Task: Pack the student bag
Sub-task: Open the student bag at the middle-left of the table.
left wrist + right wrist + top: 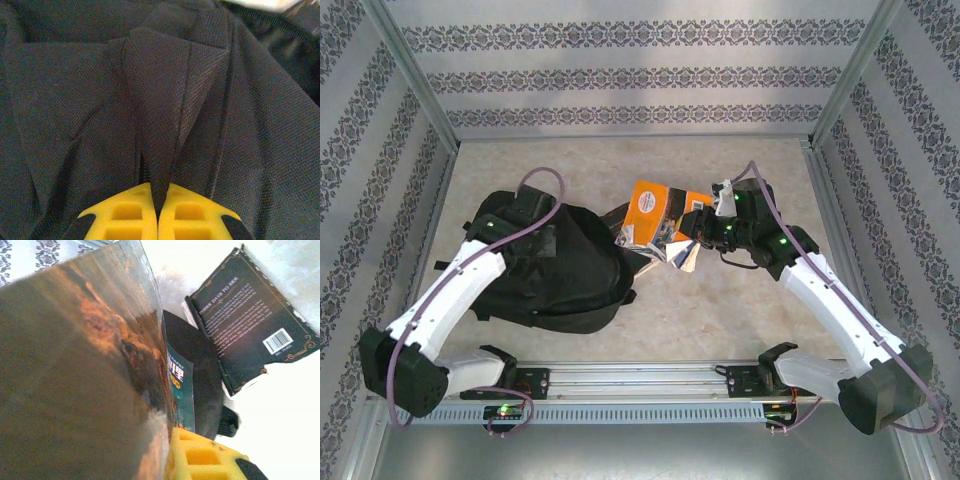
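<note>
Found left jaws shut on fold of large black fabric backpack (pixel 570 275); right jaws gripping glossy orange book (pixel 655 205) at its right edge; bench (pixel 620 155) open along far edge.

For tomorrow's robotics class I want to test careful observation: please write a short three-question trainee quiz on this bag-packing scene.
1. True or false: the left pincer is pinching a fold of the student bag.
2. What does the right pincer hold? A) an orange book B) a pencil case C) nothing
3. What printed mark, besides the text, sits on the black-covered book?

Key: 1 true; 2 A; 3 a barcode.
</note>
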`<state>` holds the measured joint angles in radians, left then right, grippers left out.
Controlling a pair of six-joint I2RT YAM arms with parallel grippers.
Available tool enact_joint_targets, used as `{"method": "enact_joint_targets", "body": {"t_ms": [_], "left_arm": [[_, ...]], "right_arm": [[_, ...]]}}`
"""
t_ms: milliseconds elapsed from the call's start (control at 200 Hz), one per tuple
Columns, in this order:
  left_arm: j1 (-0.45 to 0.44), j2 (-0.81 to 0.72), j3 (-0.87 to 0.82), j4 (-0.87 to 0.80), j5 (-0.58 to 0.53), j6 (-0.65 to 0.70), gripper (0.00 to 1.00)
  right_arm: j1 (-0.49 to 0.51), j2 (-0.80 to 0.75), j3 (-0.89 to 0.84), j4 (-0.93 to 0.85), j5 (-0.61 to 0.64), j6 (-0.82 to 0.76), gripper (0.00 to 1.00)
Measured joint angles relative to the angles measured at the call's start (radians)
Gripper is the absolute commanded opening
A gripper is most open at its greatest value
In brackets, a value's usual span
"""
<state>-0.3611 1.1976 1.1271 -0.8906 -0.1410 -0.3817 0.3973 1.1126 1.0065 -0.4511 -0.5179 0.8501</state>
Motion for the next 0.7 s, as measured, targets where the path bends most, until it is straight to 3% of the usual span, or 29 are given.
{"method": "enact_joint_targets", "body": {"t_ms": [200, 340, 515, 699], "left_arm": [[0.029, -0.05, 0.042, -0.023, 0.077, -0.004, 0.0], [0.029, -0.049, 0.042, -0.022, 0.131, -0.008, 0.0], [0.029, -0.05, 0.045, -0.021, 0.158, -0.014, 0.0], [0.029, -0.059, 0.066, -0.023, 0.16, -0.019, 0.0]], "right_arm": [[-0.026, 0.029, 0.001, -0.022, -0.006, -0.004, 0.0], [0.014, 0.071, 0.007, 0.019, -0.066, 0.027, 0.0], [0.072, 0.152, 0.004, 0.143, -0.199, 0.144, 0.0], [0.047, 0.155, -0.07, 0.233, -0.247, 0.264, 0.0]]}}
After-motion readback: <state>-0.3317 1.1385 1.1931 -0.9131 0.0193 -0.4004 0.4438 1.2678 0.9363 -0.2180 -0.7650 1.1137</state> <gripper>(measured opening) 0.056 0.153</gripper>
